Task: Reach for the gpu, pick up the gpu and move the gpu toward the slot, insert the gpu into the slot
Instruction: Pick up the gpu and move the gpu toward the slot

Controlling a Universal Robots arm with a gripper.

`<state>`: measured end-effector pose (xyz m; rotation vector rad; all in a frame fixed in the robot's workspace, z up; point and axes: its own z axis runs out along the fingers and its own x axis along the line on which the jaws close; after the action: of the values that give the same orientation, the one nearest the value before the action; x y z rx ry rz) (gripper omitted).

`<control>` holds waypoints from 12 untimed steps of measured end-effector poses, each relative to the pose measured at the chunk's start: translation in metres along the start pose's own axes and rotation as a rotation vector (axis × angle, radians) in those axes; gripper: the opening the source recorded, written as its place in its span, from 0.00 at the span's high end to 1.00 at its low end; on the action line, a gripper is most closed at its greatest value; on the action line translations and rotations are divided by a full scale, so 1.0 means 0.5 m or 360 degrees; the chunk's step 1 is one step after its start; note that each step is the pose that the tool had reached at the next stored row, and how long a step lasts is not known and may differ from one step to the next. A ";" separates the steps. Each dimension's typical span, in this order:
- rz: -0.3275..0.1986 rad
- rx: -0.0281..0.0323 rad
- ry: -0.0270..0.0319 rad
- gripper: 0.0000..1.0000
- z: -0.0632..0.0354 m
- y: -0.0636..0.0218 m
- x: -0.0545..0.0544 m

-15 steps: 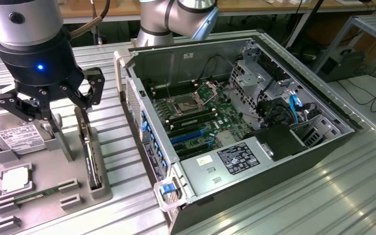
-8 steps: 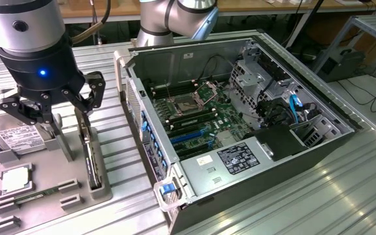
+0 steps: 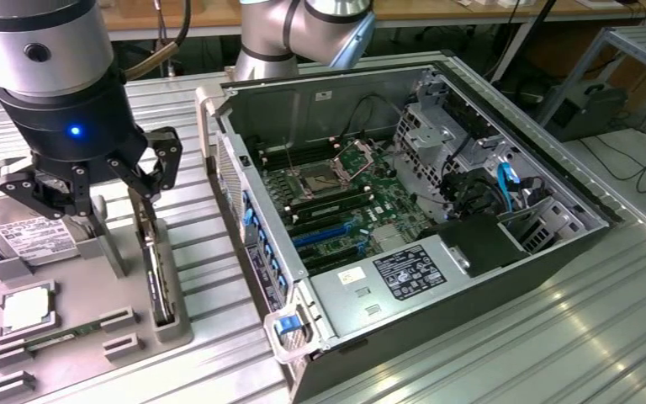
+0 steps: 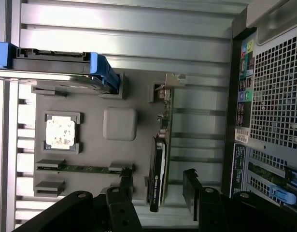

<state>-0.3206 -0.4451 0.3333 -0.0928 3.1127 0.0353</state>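
Gripper [image 3: 110, 202] jaws spread wide, holding nothing, above gray fixture tray [image 3: 127, 295]. Gpu [image 4: 160, 164] stands on edge in tray, just below gap between fingers. Blue slot [image 3: 325, 231] inside open case [image 3: 413, 337], well apart, toward exterior view's right

Gpu [image 4: 161, 145] green-brown w/ dark cooler [image 4: 157, 176]; slot [image 3: 325, 233] blue (mobo [image 3: 385, 198] green).
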 end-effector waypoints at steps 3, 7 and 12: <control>0.0000 0.00001 0.00001 0.46 0.002 -0.002 0.000; 0.0000 0.00001 0.00000 0.46 0.005 -0.003 0.000; 0.0000 0.00001 0.00001 0.46 0.009 -0.006 0.001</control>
<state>-0.3206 -0.4479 0.3285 -0.0928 3.1127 0.0352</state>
